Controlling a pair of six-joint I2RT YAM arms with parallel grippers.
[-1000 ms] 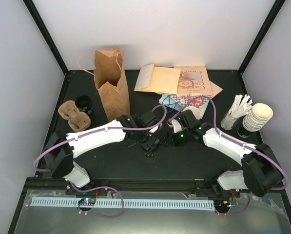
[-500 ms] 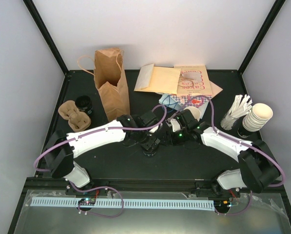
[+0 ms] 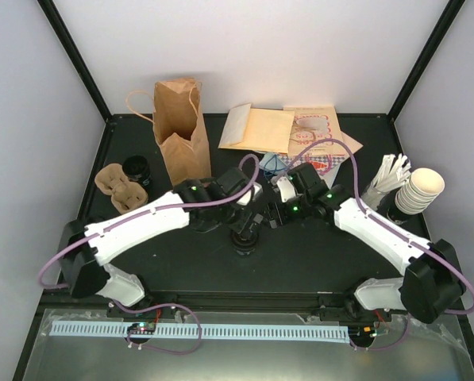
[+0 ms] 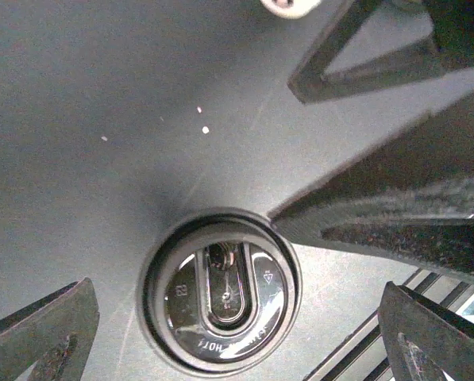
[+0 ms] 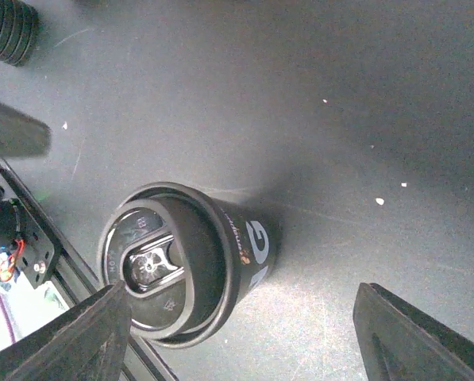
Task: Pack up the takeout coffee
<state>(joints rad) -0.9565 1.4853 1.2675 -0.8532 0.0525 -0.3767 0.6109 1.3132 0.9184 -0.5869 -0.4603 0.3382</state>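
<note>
We see the left claw (image 4: 233, 337) spread wide and gripping nothing (its two fingers (image 4: 42, 333) sit at the far corners of its own view). The takeout coffee (image 4: 221, 290) stands upright on the dark table (image 4: 102, 95) directly beneath this claw. It sits between the fingers with a bare gap on either side, and the black lid is on. The right claw (image 5: 240, 317) is released too, its fingers (image 5: 70, 337) parted. The coffee stands below it, nearer one finger than the other. That finger overlaps the lid's rim in the right wrist view, and we cannot tell whether it touches. From that side the cup's wall looks dark with pale lettering. From above, the two claws face each other just over the cup. A brown paper bag (image 3: 181, 135) stands upright well beyond the left claw.
</note>
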